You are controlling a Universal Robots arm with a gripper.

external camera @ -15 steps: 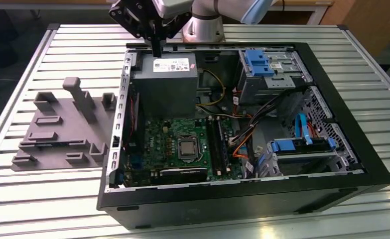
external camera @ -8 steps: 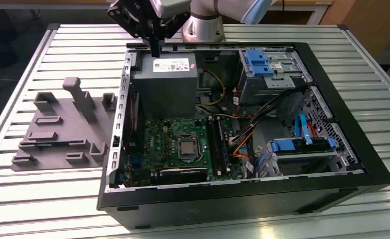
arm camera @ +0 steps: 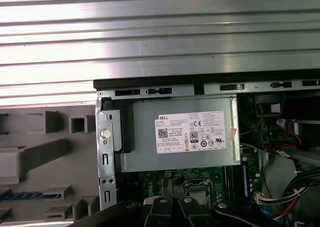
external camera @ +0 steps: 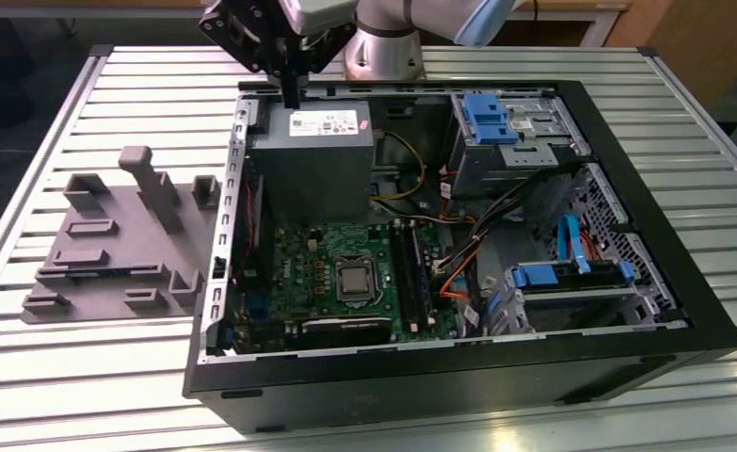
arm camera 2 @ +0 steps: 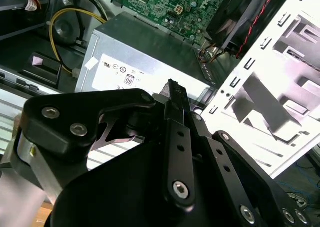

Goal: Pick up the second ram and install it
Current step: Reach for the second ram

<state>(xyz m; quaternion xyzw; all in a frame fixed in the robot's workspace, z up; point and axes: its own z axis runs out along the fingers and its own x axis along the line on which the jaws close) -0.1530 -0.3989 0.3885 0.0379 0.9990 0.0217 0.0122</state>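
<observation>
Exterior view: gripper [external camera: 290,89] hovered upper centre over the power supply [external camera: 312,155], fingers pinched shut, empty. The second ram [external camera: 92,273] sat edge-up in the grey fixture [external camera: 130,240] at left, likely for easy pinching.

Bright light washes out the metal case wall [arm camera 2: 235,82] beside the dark gripper [arm camera 2: 175,89] and glares off the slatted table [arm camera: 160,32] beyond it, leaving the case interior [external camera: 506,245] shadowed.

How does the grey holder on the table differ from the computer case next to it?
The holder is light grey and low, a flat plate with blocks and posts; the case is black, a deep open box full of parts. The tool hangs over the case, not over the holder. Both rest on the slatted table.
</observation>
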